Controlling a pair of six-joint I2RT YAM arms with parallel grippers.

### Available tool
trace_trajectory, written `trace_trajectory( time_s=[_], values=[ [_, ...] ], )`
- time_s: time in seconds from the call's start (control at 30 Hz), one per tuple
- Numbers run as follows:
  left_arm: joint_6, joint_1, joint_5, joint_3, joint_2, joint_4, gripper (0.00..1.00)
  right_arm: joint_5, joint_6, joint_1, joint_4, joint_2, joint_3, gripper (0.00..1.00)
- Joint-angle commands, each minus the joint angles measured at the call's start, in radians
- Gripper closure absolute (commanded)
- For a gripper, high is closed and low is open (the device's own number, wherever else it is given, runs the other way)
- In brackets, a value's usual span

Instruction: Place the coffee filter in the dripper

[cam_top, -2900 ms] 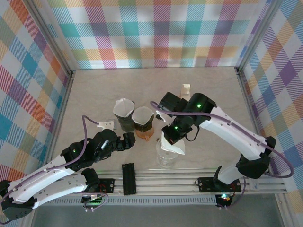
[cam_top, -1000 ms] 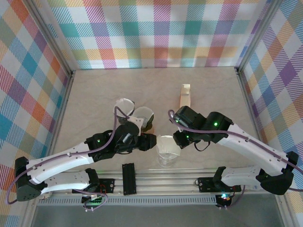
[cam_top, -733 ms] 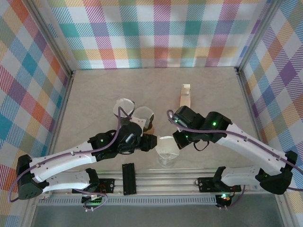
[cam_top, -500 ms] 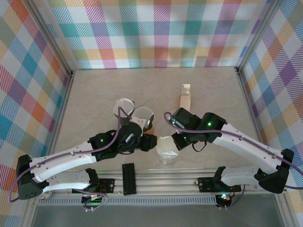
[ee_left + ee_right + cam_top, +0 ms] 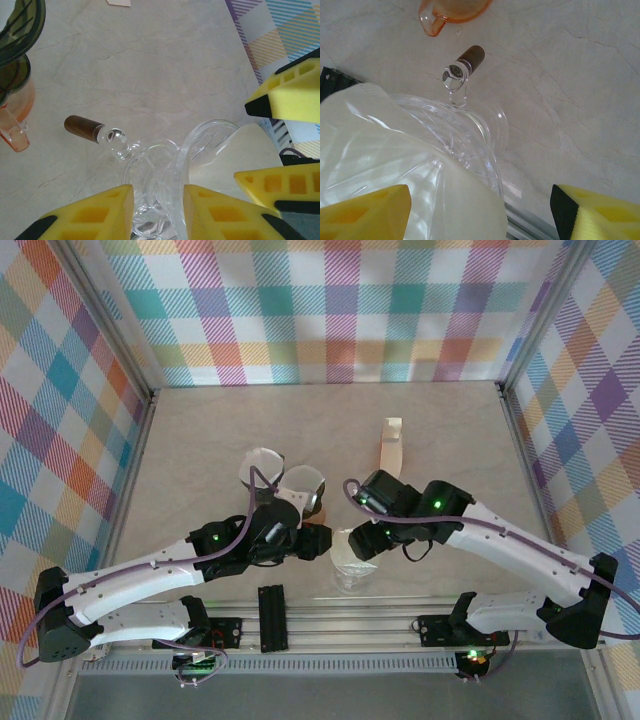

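The clear glass dripper (image 5: 352, 575) stands near the front rail, and its brown-tipped handle (image 5: 82, 127) points away. The white paper coffee filter (image 5: 350, 545) lies in its cone (image 5: 470, 135). From the left, my left gripper (image 5: 322, 542) has its yellow fingers (image 5: 100, 215) closed on the dripper's glass rim and base (image 5: 165, 175). My right gripper (image 5: 360, 538) hovers just over the filter (image 5: 395, 150). Its jaws stand wide open (image 5: 480, 205), one finger (image 5: 365, 210) at the paper's edge and the other well clear of it. The filter (image 5: 235, 160) also shows in the left wrist view.
Just behind the left gripper stand a green cup (image 5: 262, 468) and an orange cup (image 5: 305, 485), each with a white filter in it. A wooden stand (image 5: 391, 445) lies farther back. A black bar (image 5: 271, 618) sits on the front rail. Plaid walls close in the table.
The right gripper brought the filter down into the dripper and opened. The left arm swung right and closed on the dripper. In the last second the right gripper drifted slightly left.
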Motion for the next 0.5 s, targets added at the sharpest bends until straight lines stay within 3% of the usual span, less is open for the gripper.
trace_trajectory(
  time_s=[0.0, 0.33, 0.47],
  values=[
    [-0.011, -0.014, -0.012, -0.010, 0.003, 0.016, 0.68, -0.027, 0.020, 0.014, 0.008, -0.027, -0.027, 0.19],
    [-0.012, -0.015, -0.012, -0.008, 0.015, 0.019, 0.65, -0.027, 0.040, 0.068, 0.018, -0.046, -0.063, 0.17],
    [-0.011, -0.014, -0.011, -0.006, 0.018, 0.016, 0.65, 0.023, 0.068, 0.060, 0.020, -0.059, -0.039, 0.11]
  ],
)
